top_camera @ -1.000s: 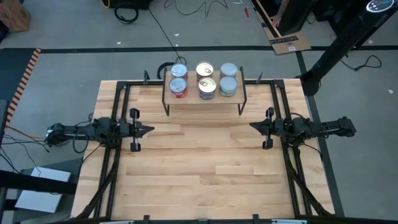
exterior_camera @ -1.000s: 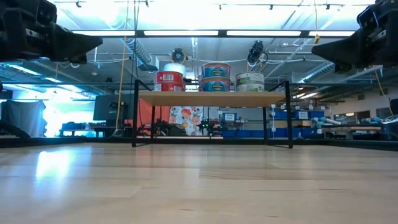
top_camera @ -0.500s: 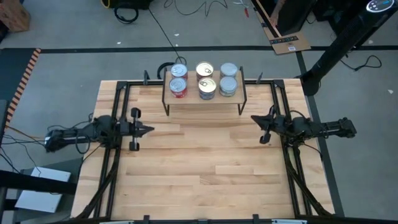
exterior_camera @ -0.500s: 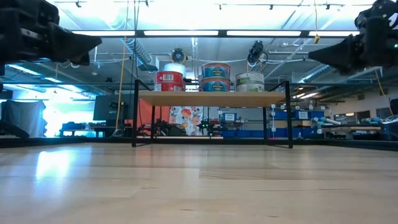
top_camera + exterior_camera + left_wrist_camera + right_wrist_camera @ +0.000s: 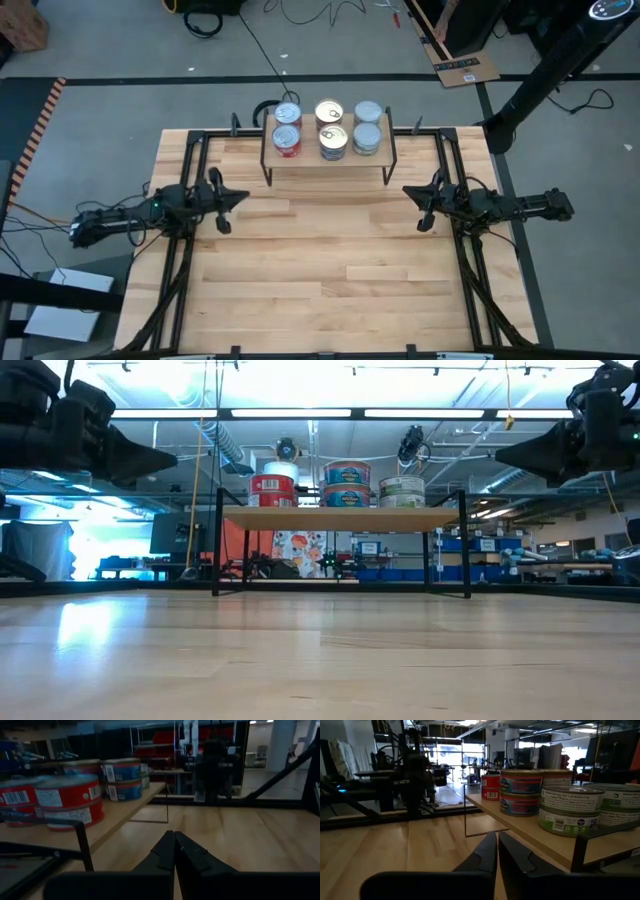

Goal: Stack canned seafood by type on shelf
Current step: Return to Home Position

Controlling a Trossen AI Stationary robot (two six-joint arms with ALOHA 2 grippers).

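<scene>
The cans (image 5: 333, 140) all stand stacked on the shelf (image 5: 340, 518), ahead of and between the left jaws and right jaws, both closed and empty, neither clearly nearer it.

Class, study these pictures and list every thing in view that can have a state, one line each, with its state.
shelf: upright, loaded with cans.
red cans: stacked at the shelf's left end.
blue cans: stacked at the shelf's middle.
green-labelled cans: stacked at the shelf's right end.
left hand: shut, empty, away from the shelf.
right hand: shut, empty, away from the shelf.
</scene>
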